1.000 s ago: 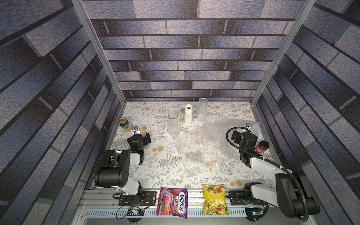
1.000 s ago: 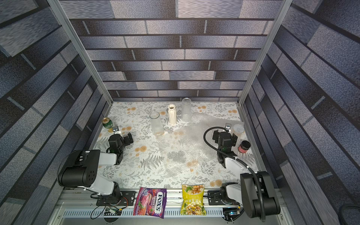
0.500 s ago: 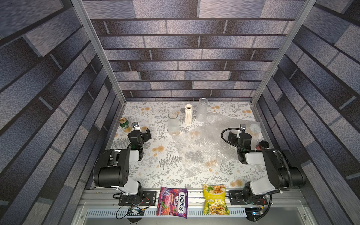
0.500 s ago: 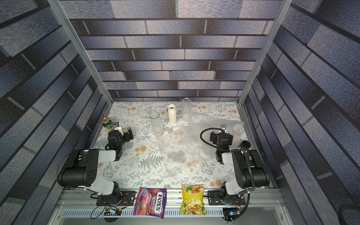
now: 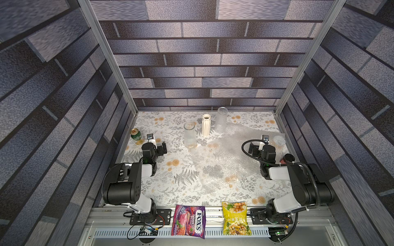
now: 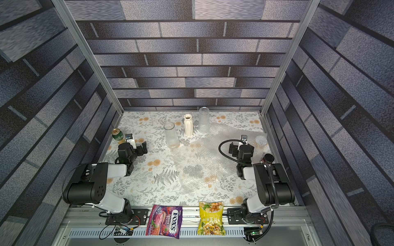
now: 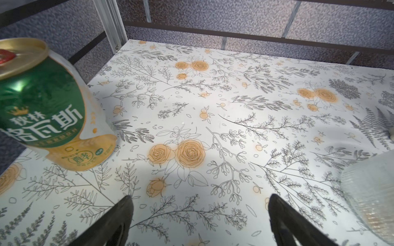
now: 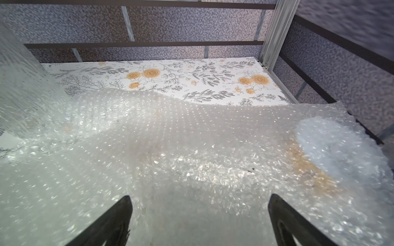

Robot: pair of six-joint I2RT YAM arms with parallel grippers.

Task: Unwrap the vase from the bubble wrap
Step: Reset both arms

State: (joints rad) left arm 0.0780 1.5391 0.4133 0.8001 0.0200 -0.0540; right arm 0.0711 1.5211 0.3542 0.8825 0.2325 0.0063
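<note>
Shows bubble wrap (image 5: 226, 161) spread flat by the table's (image 5: 170, 191) right edge (touching tall glass vase (image 5: 220, 120)). Finds both jaws wide open, empty.

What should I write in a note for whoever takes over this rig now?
Left gripper: open, empty, above bare table near the green can.
Right gripper: open, empty, above the bubble wrap.
Done: the wrap lies spread open; clear vase, white ribbed vase and tall glass vase stand upright, unwrapped, by its far edge.
To do: check the whitish lump at the wrap's far corner; contents unclear.
</note>
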